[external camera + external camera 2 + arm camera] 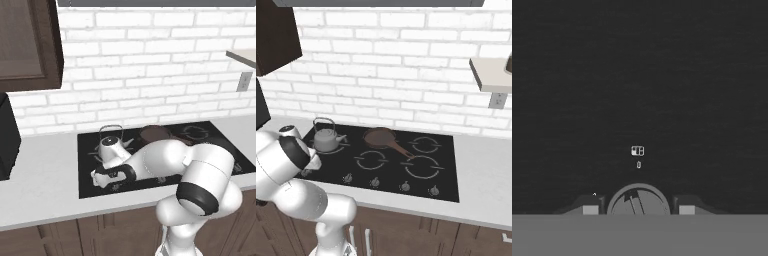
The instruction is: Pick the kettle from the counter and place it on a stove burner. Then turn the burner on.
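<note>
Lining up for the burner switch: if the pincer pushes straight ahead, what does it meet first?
The round knob that the pincer straddles, likely at once; the black cooktop glass lies behind it.

Counts on and around the cooktop (451, 165)

One kettle (325, 139) sits at the cooktop's rear left, one brown pan (381, 137) at its rear middle. Four ring burners show on the glass, the widest burner (422, 166) at front right. Five knobs line the cooktop's front edge, among them one knob (638, 201) close up. One wall outlet (498, 100) hangs right of the cooktop.
</note>
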Tool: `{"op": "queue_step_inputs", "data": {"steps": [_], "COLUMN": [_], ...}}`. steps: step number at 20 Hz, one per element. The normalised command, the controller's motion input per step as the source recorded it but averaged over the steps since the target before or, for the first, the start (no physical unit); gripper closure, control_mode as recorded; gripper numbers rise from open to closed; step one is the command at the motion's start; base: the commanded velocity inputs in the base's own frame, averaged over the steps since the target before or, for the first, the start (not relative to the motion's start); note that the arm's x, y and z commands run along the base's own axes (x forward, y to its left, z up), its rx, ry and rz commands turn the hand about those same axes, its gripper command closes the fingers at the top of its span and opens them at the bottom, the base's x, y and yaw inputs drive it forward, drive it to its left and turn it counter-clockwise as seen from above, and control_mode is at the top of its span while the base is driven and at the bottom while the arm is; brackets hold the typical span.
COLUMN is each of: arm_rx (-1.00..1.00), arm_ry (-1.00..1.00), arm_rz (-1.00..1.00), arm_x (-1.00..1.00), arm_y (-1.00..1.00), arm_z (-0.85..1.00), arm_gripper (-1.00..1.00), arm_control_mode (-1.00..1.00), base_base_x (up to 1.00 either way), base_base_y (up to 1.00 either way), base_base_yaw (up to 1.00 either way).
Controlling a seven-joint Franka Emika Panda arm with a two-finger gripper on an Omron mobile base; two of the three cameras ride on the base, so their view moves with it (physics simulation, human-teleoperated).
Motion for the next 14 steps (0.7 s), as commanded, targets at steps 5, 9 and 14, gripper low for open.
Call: {"op": "queue_step_inputs", "data": {"steps": [5, 9, 14], "arm_rx": [-0.09, -0.10, -0.01], "arm_ry": [0.00, -0.01, 0.00], "arm_rz": [0.45, 0.41, 0.05], "arm_x": [0.03, 0.00, 0.00], "arm_y": [0.11, 0.08, 0.01], "arm_z": [0.05, 0.04, 0.00], "arm_gripper": [1.00, 1.00, -1.00], "arm_control_mode": [-1.00, -1.00, -1.00], "base_base_x": [0.00, 0.00, 0.00], "base_base_y": [0.00, 0.00, 0.00], "base_base_yaw": [0.00, 0.00, 0.00]}}
